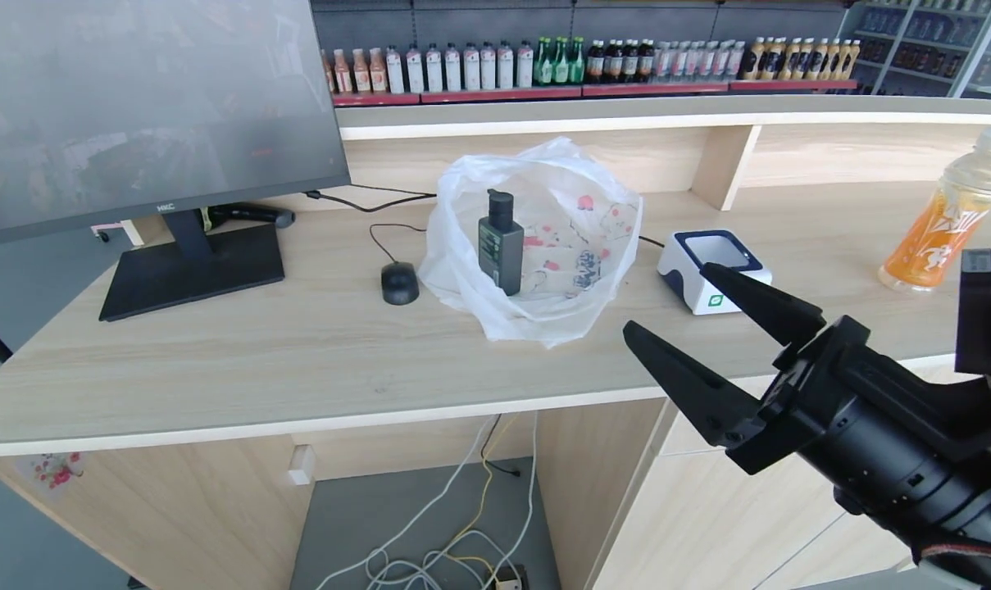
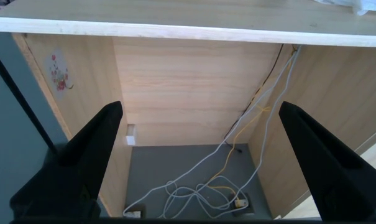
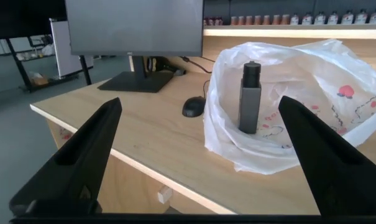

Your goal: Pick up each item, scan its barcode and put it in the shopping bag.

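Head view: a dark green rectangular bottle with a black cap (image 1: 500,246) stands upright inside the white translucent plastic shopping bag with red prints (image 1: 454,205), which sits open on the light wooden counter (image 1: 216,352). The right wrist view shows you the same bottle (image 3: 250,99) framed by the bag's crumpled wall (image 3: 337,68).

Just right of the bag lies a white box scanner with a dark-rimmed glass top (image 1: 679,274). Your right gripper (image 1: 665,297) hangs in front of it, right of the bag and nearer the counter's front edge. Its two black fingers are spread wide with nothing between them. From the right wrist view that gripper (image 3: 199,102) points toward the bag.

Well right of the bag, a clear plastic bottle of orange drink with a white cap (image 1: 938,221) stands on the counter and appears to lean.

Just left of the bag sits a black computer mouse (image 1: 399,283), and farther left a dark flat monitor on a black stand (image 1: 151,106).

Your left gripper (image 2: 200,106) is lower than the bag, in front of the counter's edge. Its fingers are likewise parted and empty, facing the alcove where white and yellow cables (image 2: 200,186) trail on the floor.

Behind the bag, a shelf with rows of drink bottles (image 1: 585,61) lines the back wall.
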